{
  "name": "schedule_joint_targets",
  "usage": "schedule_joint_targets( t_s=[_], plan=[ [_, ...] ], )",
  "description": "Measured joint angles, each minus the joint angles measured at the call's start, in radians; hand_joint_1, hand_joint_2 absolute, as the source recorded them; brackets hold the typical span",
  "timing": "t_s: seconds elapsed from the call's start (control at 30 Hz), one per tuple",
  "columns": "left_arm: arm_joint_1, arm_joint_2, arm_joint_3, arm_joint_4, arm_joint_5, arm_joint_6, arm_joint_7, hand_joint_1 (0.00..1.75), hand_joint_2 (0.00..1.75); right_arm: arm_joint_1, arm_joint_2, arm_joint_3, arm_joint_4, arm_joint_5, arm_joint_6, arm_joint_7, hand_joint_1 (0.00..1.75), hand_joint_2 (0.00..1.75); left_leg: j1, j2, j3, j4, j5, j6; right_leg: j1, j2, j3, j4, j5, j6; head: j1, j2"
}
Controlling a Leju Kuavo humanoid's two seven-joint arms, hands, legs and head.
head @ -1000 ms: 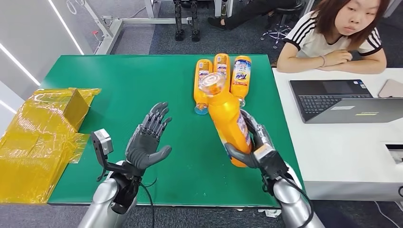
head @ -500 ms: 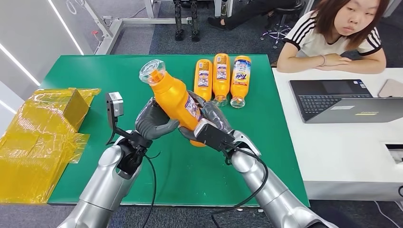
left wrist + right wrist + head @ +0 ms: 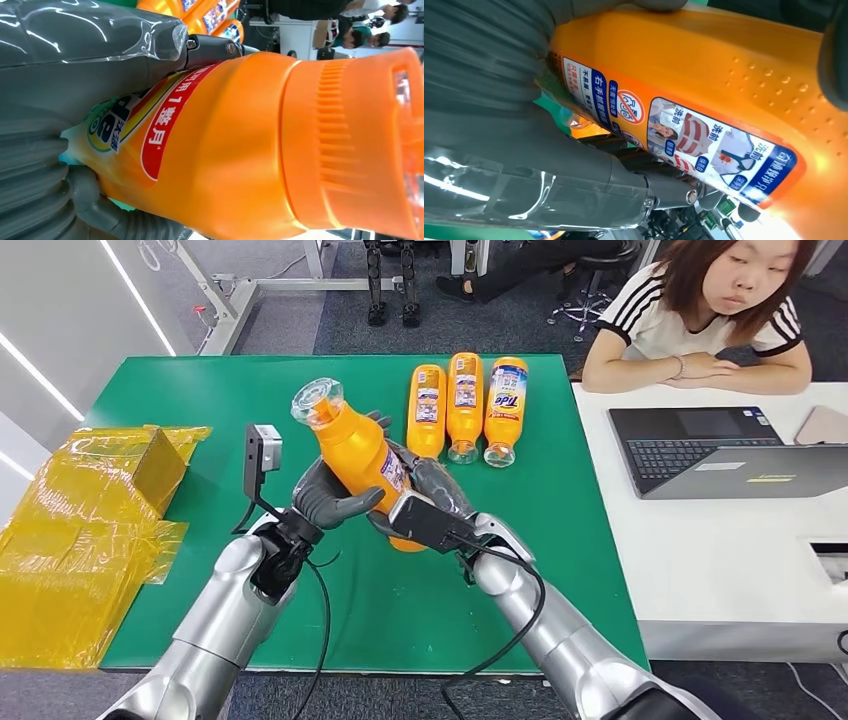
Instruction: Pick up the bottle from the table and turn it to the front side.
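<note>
An orange detergent bottle [image 3: 357,450] with a clear cap hangs tilted above the middle of the green table [image 3: 220,400], cap toward the far left. My left hand [image 3: 325,498] wraps its body from the left, thumb across the front. My right hand [image 3: 425,502] grips the lower body from the right. In the left wrist view the bottle [image 3: 240,150] shows its neck and a red label strip beside my left hand [image 3: 65,90]. The right wrist view shows the bottle's [image 3: 734,80] back label with small pictures, held against my right hand [image 3: 499,100].
Three more orange bottles [image 3: 465,405] lie side by side at the table's far edge. Crumpled yellow plastic over a box [image 3: 90,520] covers the table's left end. A person [image 3: 715,315] sits at a white desk on the right with a laptop [image 3: 725,450].
My right hand carried the bottle from the right side to the middle. My left hand rose from open to closing on the bottle. The bottle has since moved slightly further left.
</note>
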Motion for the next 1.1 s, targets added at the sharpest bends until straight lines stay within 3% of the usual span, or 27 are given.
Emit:
schedule_joint_targets(
  t_s=[0.1, 0.13, 0.3, 0.4, 0.43, 0.53, 0.57, 0.8, 0.83, 0.93, 0.97, 1.1],
  plan=[
    [0.001, 0.0, 0.001, 0.008, 0.005, 0.009, -0.012, 0.82, 1.75, -0.007, 0.009, 0.0, 0.026, 0.004, -0.001, -0.005, 1.68, 1.75, 0.0, 0.0, 0.0, 0.0, 0.0, 0.0, 0.0, 0.0, 0.0, 0.0, 0.0, 0.0, 0.0, 0.0],
    [0.001, 0.0, 0.001, 0.009, 0.007, 0.015, -0.015, 0.87, 1.75, -0.008, 0.011, 0.0, 0.032, 0.004, -0.001, -0.006, 1.67, 1.75, 0.0, 0.0, 0.0, 0.0, 0.0, 0.0, 0.0, 0.0, 0.0, 0.0, 0.0, 0.0, 0.0, 0.0],
    [0.01, -0.003, 0.005, -0.011, 0.027, 0.069, -0.028, 0.84, 1.75, -0.01, 0.014, 0.002, 0.041, 0.013, 0.007, -0.003, 1.66, 1.75, 0.0, 0.0, 0.0, 0.0, 0.0, 0.0, 0.0, 0.0, 0.0, 0.0, 0.0, 0.0, 0.0, 0.0],
    [0.016, -0.005, 0.007, -0.023, 0.032, 0.078, -0.028, 0.31, 1.75, -0.012, 0.015, 0.003, 0.041, 0.013, 0.007, -0.003, 1.64, 1.75, 0.0, 0.0, 0.0, 0.0, 0.0, 0.0, 0.0, 0.0, 0.0, 0.0, 0.0, 0.0, 0.0, 0.0],
    [0.017, -0.005, 0.008, -0.025, 0.032, 0.079, -0.028, 0.32, 1.75, -0.013, 0.015, 0.004, 0.041, 0.014, 0.007, -0.004, 1.64, 1.75, 0.0, 0.0, 0.0, 0.0, 0.0, 0.0, 0.0, 0.0, 0.0, 0.0, 0.0, 0.0, 0.0, 0.0],
    [0.025, -0.006, 0.009, -0.037, 0.034, 0.097, -0.037, 1.39, 1.75, -0.014, 0.015, 0.008, 0.041, 0.014, 0.009, -0.004, 1.63, 1.75, 0.0, 0.0, 0.0, 0.0, 0.0, 0.0, 0.0, 0.0, 0.0, 0.0, 0.0, 0.0, 0.0, 0.0],
    [0.031, -0.006, 0.009, -0.044, 0.036, 0.106, -0.044, 1.58, 1.75, -0.014, 0.015, 0.009, 0.041, 0.014, 0.011, -0.004, 1.63, 1.75, 0.0, 0.0, 0.0, 0.0, 0.0, 0.0, 0.0, 0.0, 0.0, 0.0, 0.0, 0.0, 0.0, 0.0],
    [0.083, -0.004, 0.018, -0.113, 0.048, 0.168, -0.089, 1.69, 1.75, -0.015, 0.015, 0.03, 0.044, 0.013, 0.018, -0.009, 1.61, 1.75, 0.0, 0.001, 0.0, 0.0, 0.0, 0.0, 0.0, 0.001, -0.001, 0.0, 0.0, 0.0, 0.0, 0.0],
    [0.09, -0.002, 0.018, -0.123, 0.048, 0.174, -0.094, 1.71, 1.75, -0.015, 0.015, 0.031, 0.044, 0.013, 0.018, -0.009, 1.41, 1.75, 0.0, 0.001, 0.0, 0.0, 0.0, 0.0, 0.0, 0.001, -0.002, 0.0, 0.0, 0.0, 0.0, 0.0],
    [0.101, 0.002, 0.02, -0.144, 0.047, 0.182, -0.1, 1.7, 1.75, -0.015, 0.015, 0.036, 0.042, 0.013, 0.019, -0.009, 0.22, 1.75, 0.0, 0.001, -0.001, 0.0, 0.0, 0.0, 0.0, 0.001, -0.002, 0.0, 0.0, 0.0, 0.0, 0.0],
    [0.103, 0.003, 0.02, -0.148, 0.046, 0.183, -0.1, 1.71, 1.75, -0.014, 0.015, 0.038, 0.041, 0.012, 0.019, -0.009, 0.0, 1.75, 0.0, 0.001, -0.001, 0.0, 0.0, 0.0, 0.0, 0.001, -0.002, 0.0, 0.0, 0.0, 0.0, 0.0],
    [0.108, 0.011, 0.02, -0.163, 0.043, 0.192, -0.103, 1.75, 1.75, -0.013, 0.015, 0.047, 0.038, 0.006, 0.029, -0.003, 0.0, 1.75, 0.0, 0.003, 0.0, 0.0, 0.0, 0.0, 0.0, 0.003, -0.002, 0.0, 0.0, 0.0, 0.0, 0.0]
  ],
)
